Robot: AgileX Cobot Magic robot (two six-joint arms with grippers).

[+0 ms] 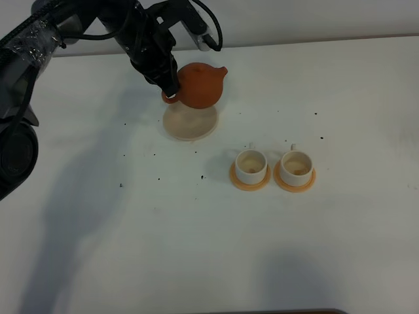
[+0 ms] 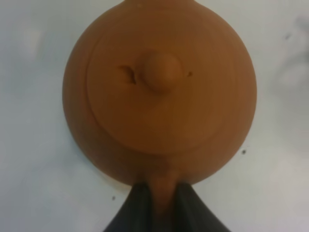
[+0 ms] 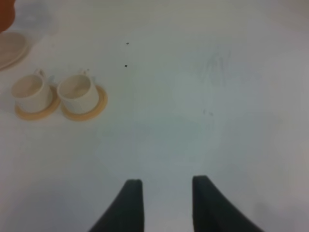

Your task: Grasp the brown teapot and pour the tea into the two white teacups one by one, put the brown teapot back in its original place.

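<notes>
Worktop (image 1: 131,248), white: the near half carries nothing but scattered dark specks (image 1: 158,178). About the middle, a little toward the right edge, stand two white teacups side by side, the inner teacup (image 1: 251,163) and the outer teacup (image 1: 296,163). Each is upright on its own orange coaster (image 1: 250,187), and the two coasters nearly touch. Both cups show a tan tint inside, with a darker patch in the outer one; whether that is tea cannot be told. Beyond them, toward the far edge, lies the pale beige saucer (image 1: 190,127), bare on top and with shadow across it. Brown teapot (image 1: 200,86): apparently raised just above the saucer, lid knob (image 2: 161,71) in place, spout (image 1: 221,70) turned toward the right edge. Left claw (image 1: 168,90): clenched on the teapot's loop handle (image 2: 162,186), one finger on each side. Right claw (image 3: 166,181): released, nothing between its fingers, above bare worktop well apart from the cups and outside the high view. Progress, as judged: the grasp is made. The frames do not settle whether pouring is done or not begun. Setting the teapot on the saucer and letting go are certainly left.
</notes>
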